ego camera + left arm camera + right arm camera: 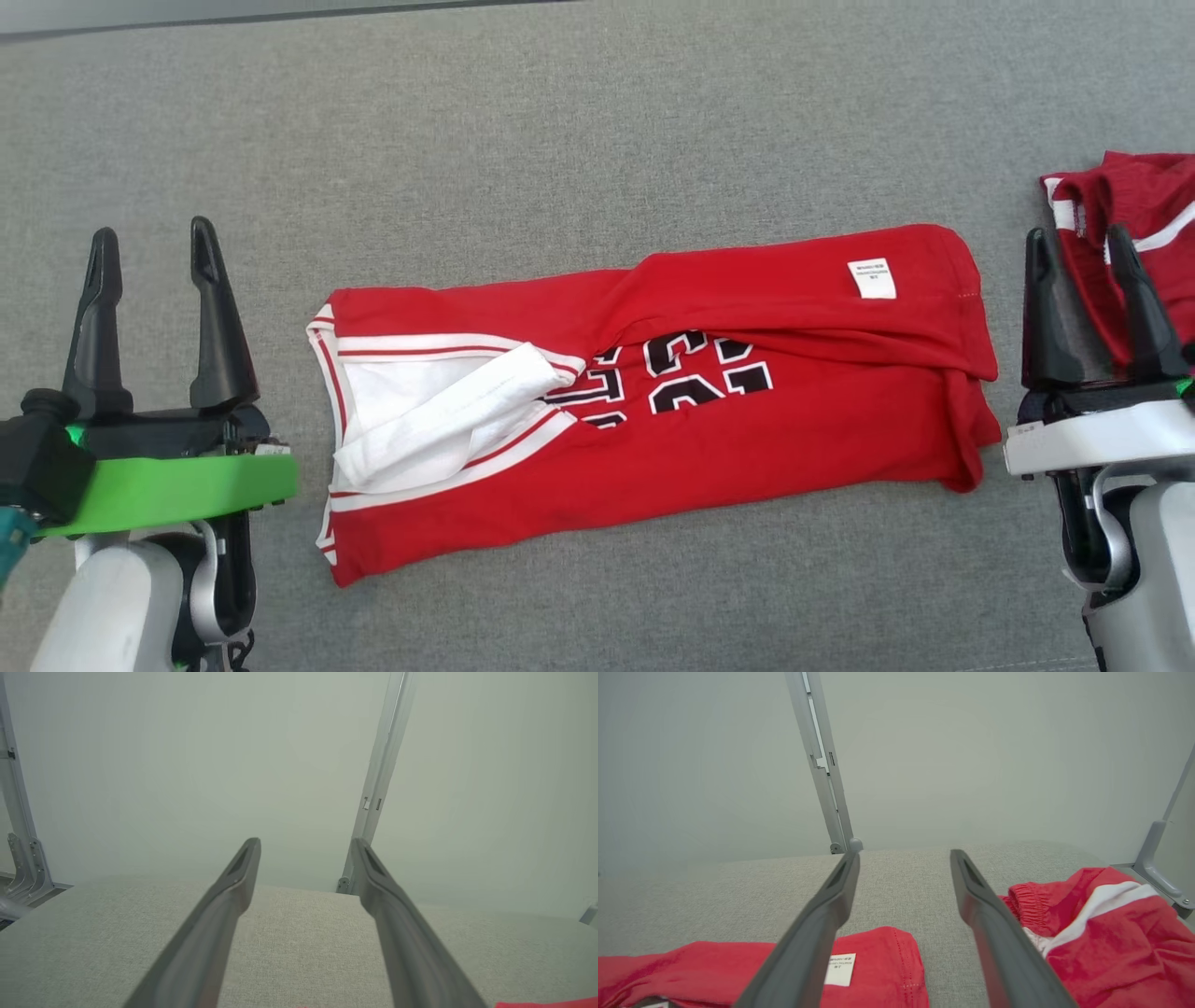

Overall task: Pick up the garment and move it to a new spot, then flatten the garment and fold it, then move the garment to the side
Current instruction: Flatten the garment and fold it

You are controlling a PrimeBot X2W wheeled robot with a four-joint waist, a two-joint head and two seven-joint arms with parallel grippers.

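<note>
Left gripper [152, 231] and right gripper [1075, 231], jaws apart and empty, over grey fabric surface [560, 140]; pale wall [187, 765] beyond.

Red sleeveless jersey [672, 439] with white trim, folded lengthwise, lying flat mid grey fabric surface [560, 140]. Neck end left, hem right. Top flap half-covers black-white print [691, 378]; white label [871, 278] faces up.

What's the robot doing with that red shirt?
It seems partway through folding the red jersey, which lies on the grey surface with its far edge folded over, a white label showing. Nothing grips it: the left hand and the right hand are both open, one at each end of the jersey. Another red and white garment lies crumpled just beyond the right hand.
</note>
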